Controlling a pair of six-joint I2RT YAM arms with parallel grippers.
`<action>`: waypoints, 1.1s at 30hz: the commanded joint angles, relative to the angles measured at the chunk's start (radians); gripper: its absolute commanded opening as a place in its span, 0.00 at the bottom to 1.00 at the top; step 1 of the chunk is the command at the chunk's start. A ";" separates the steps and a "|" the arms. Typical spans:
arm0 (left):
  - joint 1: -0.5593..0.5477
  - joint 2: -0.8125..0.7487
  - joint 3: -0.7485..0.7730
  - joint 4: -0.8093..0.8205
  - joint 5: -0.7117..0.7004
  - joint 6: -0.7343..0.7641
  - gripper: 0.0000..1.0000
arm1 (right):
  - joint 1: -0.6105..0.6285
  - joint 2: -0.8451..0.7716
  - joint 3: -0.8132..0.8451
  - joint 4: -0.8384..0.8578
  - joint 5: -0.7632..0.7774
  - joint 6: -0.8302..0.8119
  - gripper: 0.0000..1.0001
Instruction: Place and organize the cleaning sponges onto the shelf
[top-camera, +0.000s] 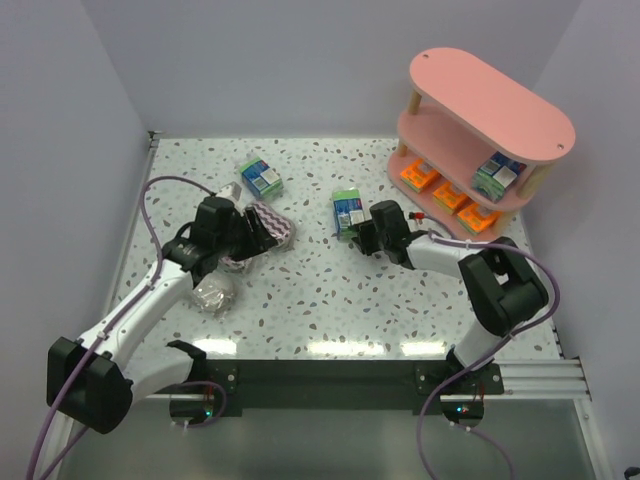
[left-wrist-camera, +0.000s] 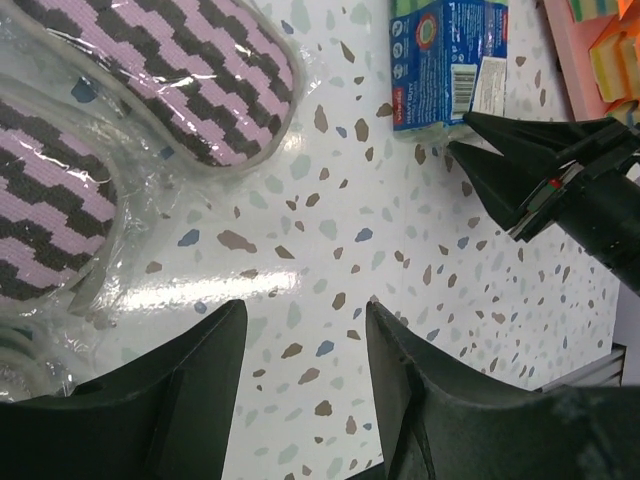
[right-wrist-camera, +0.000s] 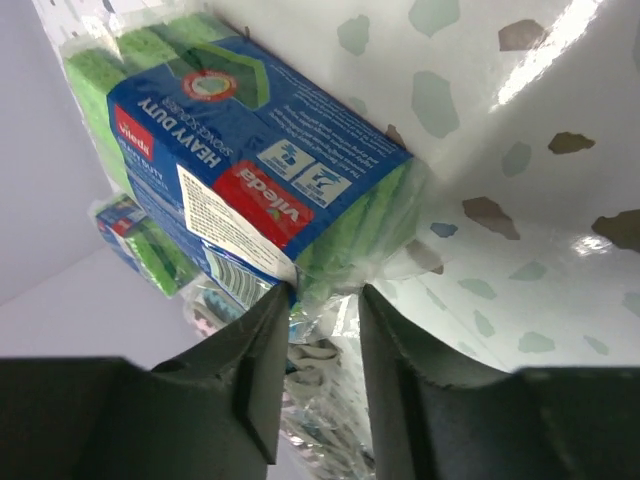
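— Where do we stand with the right gripper (right-wrist-camera: 325, 295)?

— We have its fingers (right-wrist-camera: 250, 380) drawn narrow at a corner of a green-and-blue pack (right-wrist-camera: 240, 170), which lies on the speckled table (top-camera: 330, 300) left of the shelf (top-camera: 490, 105). The edge of the wrap sits in the gap between them. Whether we are really pinching it, we cannot tell.

— And the left gripper (left-wrist-camera: 305, 315)?

— We have it open, with nothing held. Only bare table shows between its fingers (left-wrist-camera: 160, 400). The purple zigzag sponge pack (top-camera: 272, 222) in clear wrap lies just beside it.

— What else do we see on the table?

— A greyish sponge (top-camera: 213, 293) lies close to the left arm (top-camera: 150, 300). A second green-and-blue pack (top-camera: 260, 177) lies farther back, apart from both grippers.

— And on the shelf?

— We see it in the far right corner. Three orange packs (top-camera: 448, 195) lie in a row on the lowest board. A third green-and-blue pack (top-camera: 497, 175) stands on the middle board.
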 joint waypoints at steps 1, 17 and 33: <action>0.003 -0.016 -0.009 -0.027 -0.010 0.032 0.56 | -0.006 0.013 0.024 -0.002 0.066 0.017 0.35; 0.006 -0.042 -0.026 -0.017 0.009 0.030 0.53 | -0.015 -0.208 -0.057 0.046 0.048 -0.027 0.00; 0.006 -0.058 -0.040 0.002 0.030 0.027 0.52 | -0.089 -0.608 0.025 -0.002 0.221 -0.070 0.00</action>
